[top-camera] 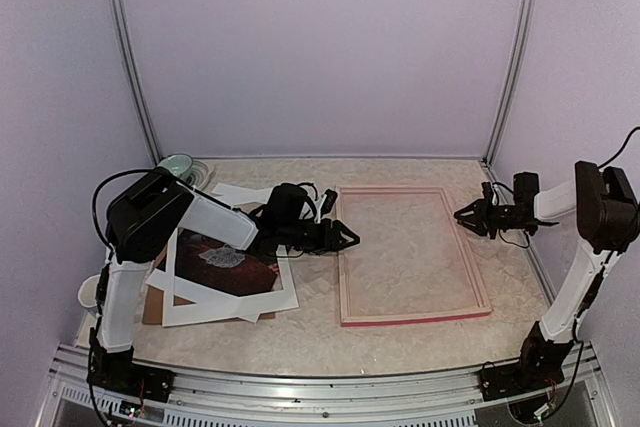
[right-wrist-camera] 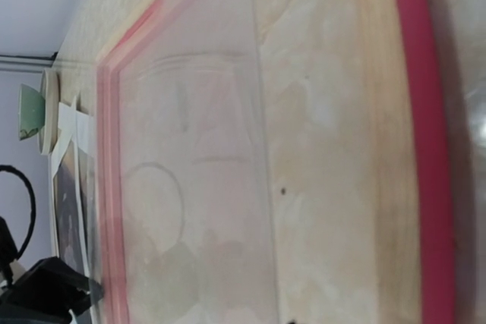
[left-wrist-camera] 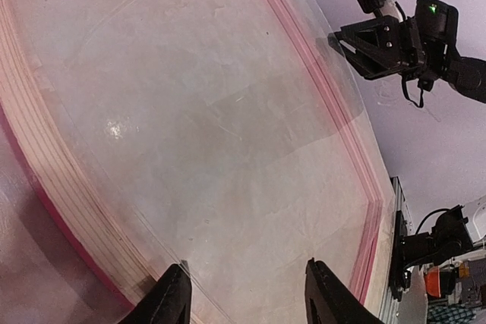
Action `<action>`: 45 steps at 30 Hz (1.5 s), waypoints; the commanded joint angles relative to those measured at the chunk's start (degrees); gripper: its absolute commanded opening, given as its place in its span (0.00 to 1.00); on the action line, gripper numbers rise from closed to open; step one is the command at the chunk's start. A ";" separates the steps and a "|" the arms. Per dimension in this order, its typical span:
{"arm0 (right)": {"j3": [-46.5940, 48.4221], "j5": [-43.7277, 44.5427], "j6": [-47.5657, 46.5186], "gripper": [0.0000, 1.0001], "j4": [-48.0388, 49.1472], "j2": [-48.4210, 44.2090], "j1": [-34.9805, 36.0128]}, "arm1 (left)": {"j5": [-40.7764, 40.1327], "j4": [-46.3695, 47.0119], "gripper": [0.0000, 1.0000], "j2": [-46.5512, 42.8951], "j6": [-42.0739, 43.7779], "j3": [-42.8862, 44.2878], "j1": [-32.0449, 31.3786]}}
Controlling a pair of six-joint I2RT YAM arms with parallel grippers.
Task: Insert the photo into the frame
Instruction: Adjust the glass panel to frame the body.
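Tabletop point(top-camera: 310, 335), white mat point(top-camera: 215, 309) atop photo point(top-camera: 235, 269) beside frame point(top-camera: 415, 318)

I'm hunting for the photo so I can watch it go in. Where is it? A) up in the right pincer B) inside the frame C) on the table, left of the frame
C: the dark photo lies flat to the left of the frame, outside its rails.

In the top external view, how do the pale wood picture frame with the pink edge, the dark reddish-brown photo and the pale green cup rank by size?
1. The frame.
2. The photo, partly hidden by the white mat border.
3. The green cup, clearly smallest.
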 commanded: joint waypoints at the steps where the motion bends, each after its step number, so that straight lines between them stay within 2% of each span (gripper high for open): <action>1: 0.79 -0.14 0.57 0.24 2.17 1.24 -1.54 | 0.16 1.50 0.52 0.58 0.34 0.15 0.22; 8: 0.56 0.06 0.71 0.25 2.79 2.09 -1.84 | -0.03 1.33 0.56 0.68 -0.05 0.16 0.48; 21: -2.85 -2.57 2.92 0.24 9.42 -1.07 -1.92 | 0.13 4.75 0.52 -1.00 -0.26 -2.33 0.83; 25: -2.44 -1.64 2.90 0.25 8.45 -1.42 -1.98 | 0.39 4.42 0.54 -1.17 -0.16 -1.79 0.83; 36: -1.59 0.37 4.34 0.25 8.25 1.78 -2.43 | -1.40 1.47 0.77 -0.99 -1.00 -2.17 1.39; 37: -1.59 0.44 4.43 0.25 8.30 1.84 -2.46 | -1.70 1.31 0.83 -1.25 -1.13 -2.52 1.51; 38: -1.64 0.54 4.51 0.25 8.39 1.88 -2.53 | -2.29 0.81 0.97 -1.85 -1.38 -2.93 1.61; 45: -2.85 0.05 5.18 0.25 9.79 2.29 -2.63 | -7.66 -1.22 0.99 -7.16 -2.56 -6.90 2.47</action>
